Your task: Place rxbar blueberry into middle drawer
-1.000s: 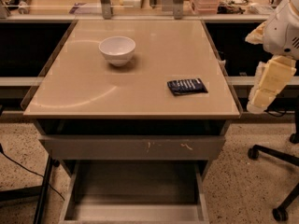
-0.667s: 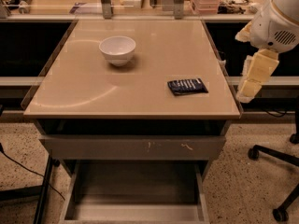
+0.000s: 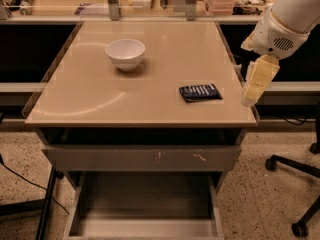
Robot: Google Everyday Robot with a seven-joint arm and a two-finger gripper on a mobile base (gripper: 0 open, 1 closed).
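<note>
The rxbar blueberry (image 3: 200, 92) is a small dark navy bar with white lettering. It lies flat on the tan tabletop (image 3: 100, 104), right of centre near the front edge. The middle drawer (image 3: 145, 204) is pulled out below the table, a wide grey tray with a bare floor. My gripper (image 3: 249, 99) hangs on the white arm at the table's right edge, cream fingers pointing down, just right of the bar and a little above table height. It holds nothing that I can see.
A white bowl (image 3: 125, 53) stands on the back left of the tabletop. A grey drawer front with pale scratches (image 3: 142, 158) sits shut above the open drawer. Office chair wheels (image 3: 300, 228) stand on the floor at right. Shelves with clutter run along the back.
The arm has moved down and to the left, bringing the gripper from beside the table's right front corner in closer to the bar. The bar, bowl and drawer have not moved.
</note>
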